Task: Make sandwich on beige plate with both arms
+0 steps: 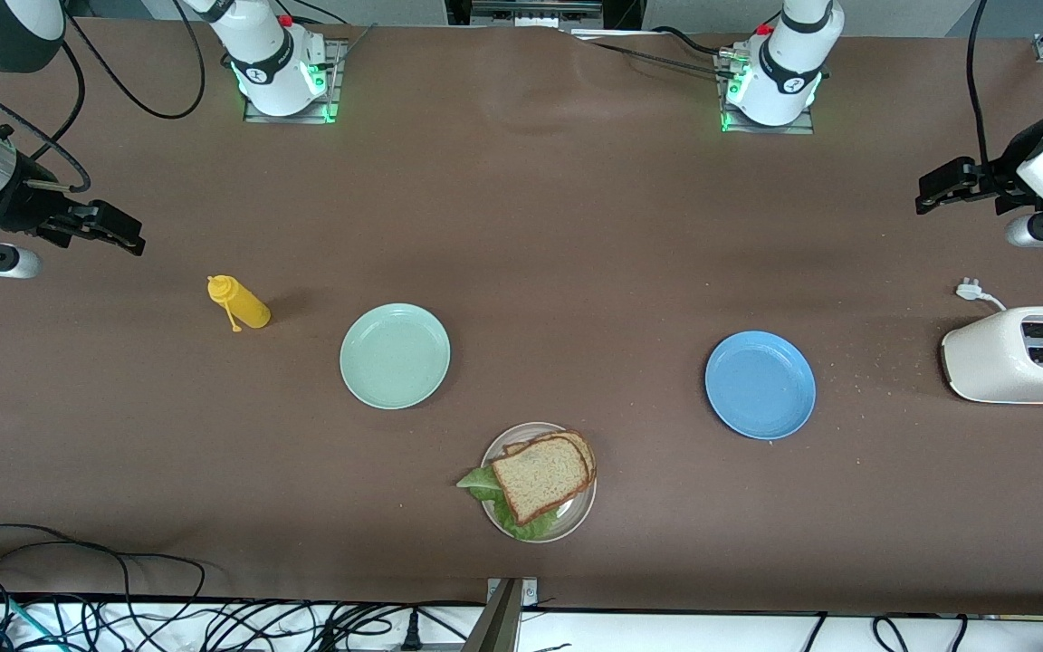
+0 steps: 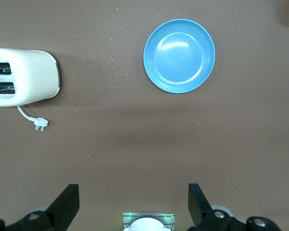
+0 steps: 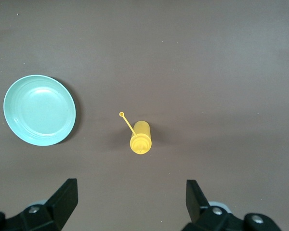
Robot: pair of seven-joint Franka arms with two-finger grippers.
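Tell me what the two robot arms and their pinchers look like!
Both arms are big, white and rounded, with black bands at the joints and green lights glowing at their bases. Black cables loop around them. The left gripper and the right gripper are black, each with two flat fingers. The right arm also has a shiny silver section near its wrist.

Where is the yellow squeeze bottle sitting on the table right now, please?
In the front view the yellow squeeze bottle stands toward the right arm's end of the table, beside the mint-green plate; the right wrist view shows it too.
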